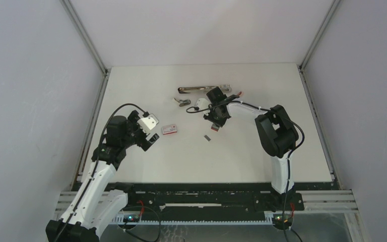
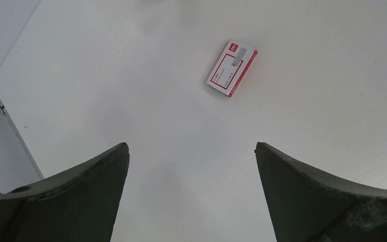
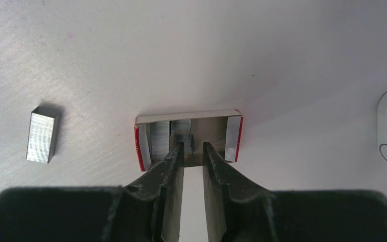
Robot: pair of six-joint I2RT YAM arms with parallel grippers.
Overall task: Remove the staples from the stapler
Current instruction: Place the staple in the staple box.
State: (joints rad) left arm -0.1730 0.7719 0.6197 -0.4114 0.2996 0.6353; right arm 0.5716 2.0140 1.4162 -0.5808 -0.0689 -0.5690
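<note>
The left claw (image 2: 191,148) is wide open, empty. The right claw (image 3: 191,146), barely open and empty, meets the tray (image 3: 233,138) edge. Staples (image 3: 42,137) lie at 9 o'clock.

Table (image 1: 242,161): white matt top, rectangular, filling the floor of the enclosure.
Closed box (image 1: 169,129): small, red and white, lying flat on the left half of the table, well apart from everything else.
Closed box, close up (image 2: 231,68): white face with a red frame line, red edge on one long side, a grey picture at one end; it sits at a slant.
Open box (image 3: 187,116): small cardboard tray on the table, with a white rim and red outer sides, its open side facing the right wrist camera.
Walls (image 1: 30,75): plain pale grey panels on the left, right and rear.
Corner posts (image 1: 84,35): bare metal, running up from the table's far corners.
Front rail (image 1: 206,190): black, running along the near edge.
</note>
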